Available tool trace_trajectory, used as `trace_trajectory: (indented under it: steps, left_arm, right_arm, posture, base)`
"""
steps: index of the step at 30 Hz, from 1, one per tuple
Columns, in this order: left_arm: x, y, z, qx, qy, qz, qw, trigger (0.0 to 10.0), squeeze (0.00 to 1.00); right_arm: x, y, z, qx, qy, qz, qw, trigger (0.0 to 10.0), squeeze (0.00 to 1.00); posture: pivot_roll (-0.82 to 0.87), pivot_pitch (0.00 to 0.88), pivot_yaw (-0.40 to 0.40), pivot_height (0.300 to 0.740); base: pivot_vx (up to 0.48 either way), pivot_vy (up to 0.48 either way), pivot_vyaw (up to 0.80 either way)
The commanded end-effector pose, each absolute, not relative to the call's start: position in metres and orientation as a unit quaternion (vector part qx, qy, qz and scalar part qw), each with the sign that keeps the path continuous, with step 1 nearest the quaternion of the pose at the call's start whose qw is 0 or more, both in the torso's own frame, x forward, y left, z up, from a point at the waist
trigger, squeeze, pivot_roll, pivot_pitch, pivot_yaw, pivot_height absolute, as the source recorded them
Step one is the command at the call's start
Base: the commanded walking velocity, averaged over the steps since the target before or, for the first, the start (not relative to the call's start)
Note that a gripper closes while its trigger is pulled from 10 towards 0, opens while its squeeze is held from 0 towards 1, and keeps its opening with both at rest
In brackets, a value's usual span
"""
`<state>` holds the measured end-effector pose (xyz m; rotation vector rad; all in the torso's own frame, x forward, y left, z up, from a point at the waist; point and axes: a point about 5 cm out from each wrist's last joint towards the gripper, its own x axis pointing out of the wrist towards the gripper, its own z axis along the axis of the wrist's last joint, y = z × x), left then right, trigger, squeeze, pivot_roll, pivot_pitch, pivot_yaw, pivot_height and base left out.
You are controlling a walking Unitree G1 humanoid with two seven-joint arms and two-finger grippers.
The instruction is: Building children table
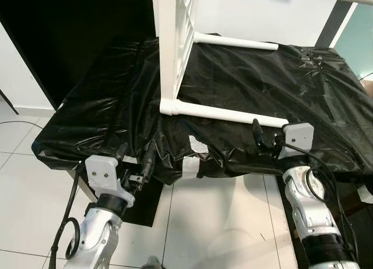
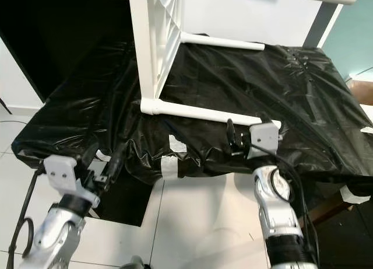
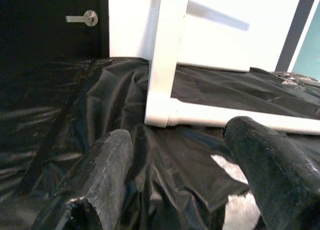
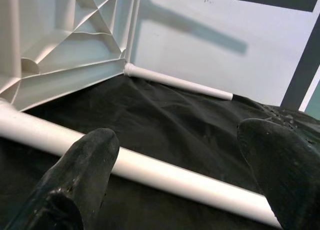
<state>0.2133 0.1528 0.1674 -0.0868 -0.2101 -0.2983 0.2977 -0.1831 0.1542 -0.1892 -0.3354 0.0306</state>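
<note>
White table (image 1: 175, 53) on its side, legs horizontal; left gripper (image 1: 140, 164), right gripper (image 1: 265, 142) both spread, apparently empty.

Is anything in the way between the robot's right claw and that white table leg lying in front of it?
Nothing visible. The right claw is open at the edge of the black sheet, with the white leg lying just beyond its fingers and only sheet between them.

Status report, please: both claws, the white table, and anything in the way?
Left claw open, low at the black plastic sheet's front edge. Right claw open, facing the near white tube leg. White plastic table on its side. Nothing blocking.
</note>
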Motion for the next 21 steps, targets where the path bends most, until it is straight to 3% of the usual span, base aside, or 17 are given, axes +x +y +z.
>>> trace_trajectory:
  steps: [1, 5, 10, 21]
  left_arm:
    - [0.215, 0.152, 0.167, -0.043, -0.097, -0.152, 0.983, 10.0, 0.00]
    - [0.221, 0.159, 0.161, -0.047, -0.098, -0.134, 0.985, 10.0, 0.00]
    - [0.227, 0.172, 0.167, -0.033, -0.108, -0.098, 0.989, 10.0, 0.00]
    - [0.233, 0.165, 0.176, -0.036, -0.120, -0.146, 0.981, 10.0, 0.00]
  right_arm:
    - [0.301, -0.184, 0.157, -0.097, -0.168, 0.017, 0.981, 10.0, 0.00]
    - [0.313, -0.182, 0.159, -0.091, -0.161, 0.026, 0.982, 10.0, 0.00]
    - [0.324, -0.175, 0.164, -0.094, -0.165, 0.053, 0.980, 10.0, 0.00]
    - [0.322, -0.171, 0.167, -0.087, -0.186, 0.029, 0.978, 10.0, 0.00]
  posture:
    - [0.17, 0.075, -0.048, 0.740]
    - [0.15, 0.090, -0.089, 0.740]
    - [0.17, 0.097, -0.080, 0.740]
    - [0.17, 0.059, -0.041, 0.740]
  base:
    - [0.000, 0.000, 0.00]
    - [0.000, 0.000, 0.00]
    - [0.000, 0.000, 0.00]
    - [0.000, 0.000, 0.00]
